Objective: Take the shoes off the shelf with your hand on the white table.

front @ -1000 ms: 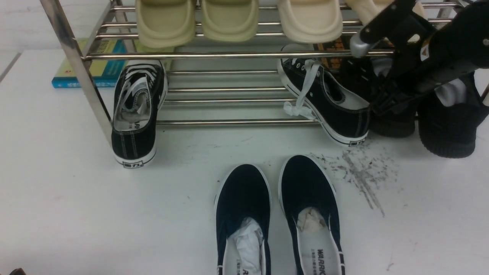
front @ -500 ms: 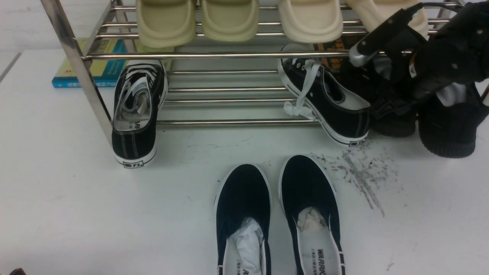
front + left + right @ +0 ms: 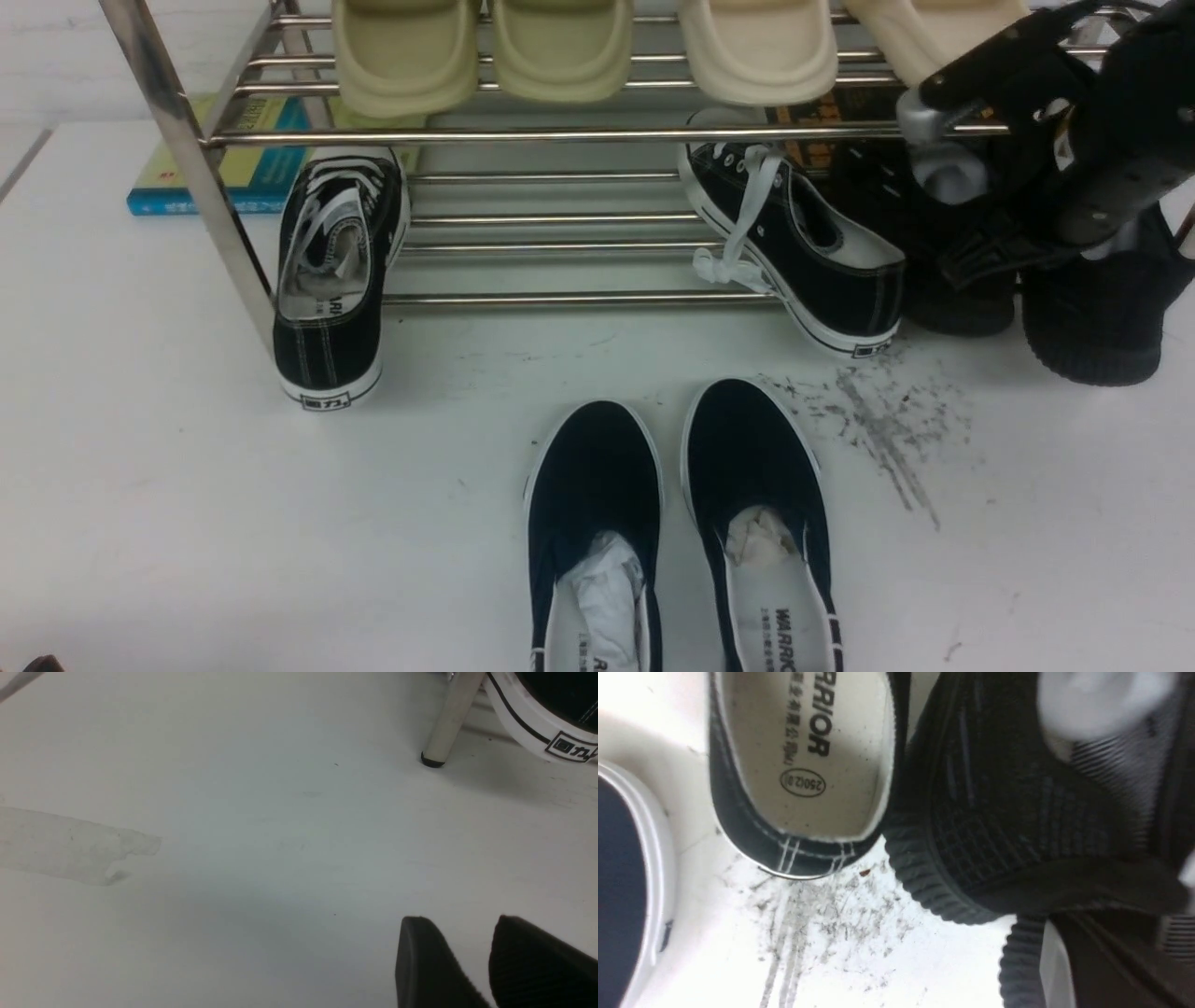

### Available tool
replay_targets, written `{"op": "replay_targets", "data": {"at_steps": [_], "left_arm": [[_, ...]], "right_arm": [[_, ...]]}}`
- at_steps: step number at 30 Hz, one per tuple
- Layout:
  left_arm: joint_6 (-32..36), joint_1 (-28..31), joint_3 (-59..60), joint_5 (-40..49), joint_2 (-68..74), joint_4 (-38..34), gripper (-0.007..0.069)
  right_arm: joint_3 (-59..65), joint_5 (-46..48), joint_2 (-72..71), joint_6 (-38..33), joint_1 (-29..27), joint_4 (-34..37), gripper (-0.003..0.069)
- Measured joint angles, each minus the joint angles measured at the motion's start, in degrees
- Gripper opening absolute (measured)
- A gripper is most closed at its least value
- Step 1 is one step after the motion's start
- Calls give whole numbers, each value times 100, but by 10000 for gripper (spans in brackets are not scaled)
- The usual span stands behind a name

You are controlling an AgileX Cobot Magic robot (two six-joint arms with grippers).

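Note:
The shoes, two black knit ones (image 3: 962,303) (image 3: 1092,322), stand side by side at the right end of the chrome shelf (image 3: 523,135), heels toward me on the white table (image 3: 187,485). My right gripper (image 3: 1004,247) reaches down from the upper right to their collars and is shut on nothing, over the shoes where they meet; its fingertips are hidden among the black fabric. The right wrist view shows one knit heel (image 3: 1008,812) close up and the other's ribbed sole (image 3: 1017,961). My left gripper (image 3: 460,921) hovers open and empty over bare table.
Black canvas sneakers (image 3: 331,280) (image 3: 803,243) lean off the lower tier. Navy slip-ons (image 3: 593,523) (image 3: 756,504) lie in front. Cream slippers (image 3: 560,47) fill the upper tier. A book (image 3: 233,159) lies behind the shelf leg (image 3: 448,718). Grey scuff marks (image 3: 887,420) spot the table.
My right gripper has closed its jaws and shifted a little to the right over the knit shoes. White stuffing of the left knit shoe now shows. The shoes have not moved.

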Motion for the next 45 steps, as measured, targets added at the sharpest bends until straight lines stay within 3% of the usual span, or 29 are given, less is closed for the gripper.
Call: {"op": "replay_targets", "data": {"at_steps": [5, 10, 17, 18, 20, 23, 32, 42, 45], "left_arm": [[0, 0, 0, 0, 0, 0, 242], [0, 0, 0, 0, 0, 0, 242], [0, 0, 0, 0, 0, 0, 242], [0, 0, 0, 0, 0, 0, 242], [0, 0, 0, 0, 0, 0, 242], [0, 0, 0, 0, 0, 0, 242], [0, 0, 0, 0, 0, 0, 242], [0, 0, 0, 0, 0, 0, 242], [0, 0, 0, 0, 0, 0, 242]], "right_arm": [[0, -233, -89, 5, 0, 7, -4], [0, -714, -89, 5, 0, 7, 71], [0, -1018, 80, 21, 0, 1, 405], [0, -1024, 101, 21, 0, 1, 412], [0, -1126, 263, 21, 0, -4, 503], [0, -1225, 424, 21, 0, -74, 550], [0, -1322, 615, 21, 0, -833, 571], [0, -1250, 842, 36, 0, -985, 569], [0, -1192, 995, 36, 7, -954, 536]]}}
